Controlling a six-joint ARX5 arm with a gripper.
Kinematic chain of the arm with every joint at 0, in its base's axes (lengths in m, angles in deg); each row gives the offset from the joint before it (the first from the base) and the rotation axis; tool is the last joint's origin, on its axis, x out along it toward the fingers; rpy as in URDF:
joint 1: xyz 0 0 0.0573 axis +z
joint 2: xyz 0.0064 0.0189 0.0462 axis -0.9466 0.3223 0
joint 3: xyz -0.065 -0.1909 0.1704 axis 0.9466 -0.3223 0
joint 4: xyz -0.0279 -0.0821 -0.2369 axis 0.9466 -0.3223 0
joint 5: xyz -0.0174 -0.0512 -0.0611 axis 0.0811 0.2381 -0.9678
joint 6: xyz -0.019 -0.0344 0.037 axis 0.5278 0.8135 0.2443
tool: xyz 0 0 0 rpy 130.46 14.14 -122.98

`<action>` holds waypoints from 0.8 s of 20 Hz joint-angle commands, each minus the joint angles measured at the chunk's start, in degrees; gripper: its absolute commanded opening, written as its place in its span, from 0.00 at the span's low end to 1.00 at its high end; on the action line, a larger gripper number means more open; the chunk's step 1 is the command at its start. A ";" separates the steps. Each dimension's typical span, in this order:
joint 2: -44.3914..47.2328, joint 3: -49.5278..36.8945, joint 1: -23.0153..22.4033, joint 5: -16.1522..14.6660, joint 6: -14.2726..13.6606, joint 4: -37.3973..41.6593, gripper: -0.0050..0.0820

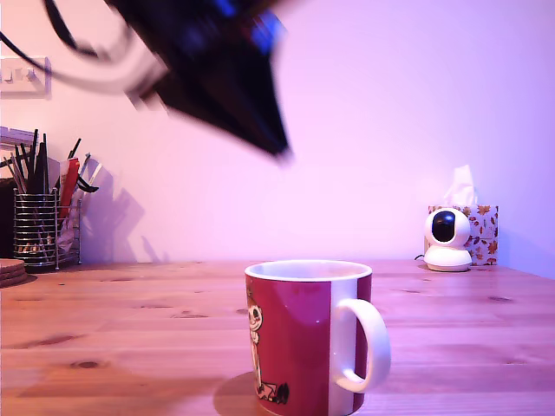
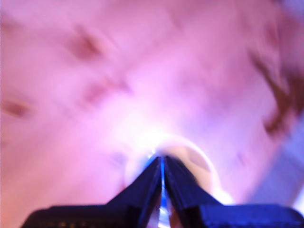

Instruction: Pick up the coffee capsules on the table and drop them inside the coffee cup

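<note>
Mug (image 1: 308,338) sitting nearest camera on worktop (image 1: 130,329), handle pointing to exterior view's right; no capsules showing on wood. Utensil holder (image 1: 39,225) standing far at exterior view's left; small white camera (image 1: 447,238) and tissue box (image 1: 481,227) far right. End effector (image 1: 276,143) hanging blurred above mug, tip pointing down; wrist view showing end effector (image 2: 161,164) fingers nearly together, sliver of blue between them, cannot tell what it is; grasp empty. Judgement: moving tip quickly above white rim with no pod to release.
</note>
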 commanded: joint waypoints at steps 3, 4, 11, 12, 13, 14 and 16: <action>-3.87 0.28 4.61 0.33 -1.11 0.33 0.04; -4.79 -0.07 5.92 0.35 -1.77 0.39 0.04; -13.77 -8.15 16.98 -0.24 -3.50 0.94 0.04; -15.19 -9.57 18.80 -0.37 -3.56 0.90 0.04; -16.76 -11.02 20.63 -0.44 -3.82 0.85 0.04; -18.38 -12.46 22.29 -0.63 -3.93 1.11 0.04; -22.21 -15.23 25.18 -2.29 -3.96 2.10 0.04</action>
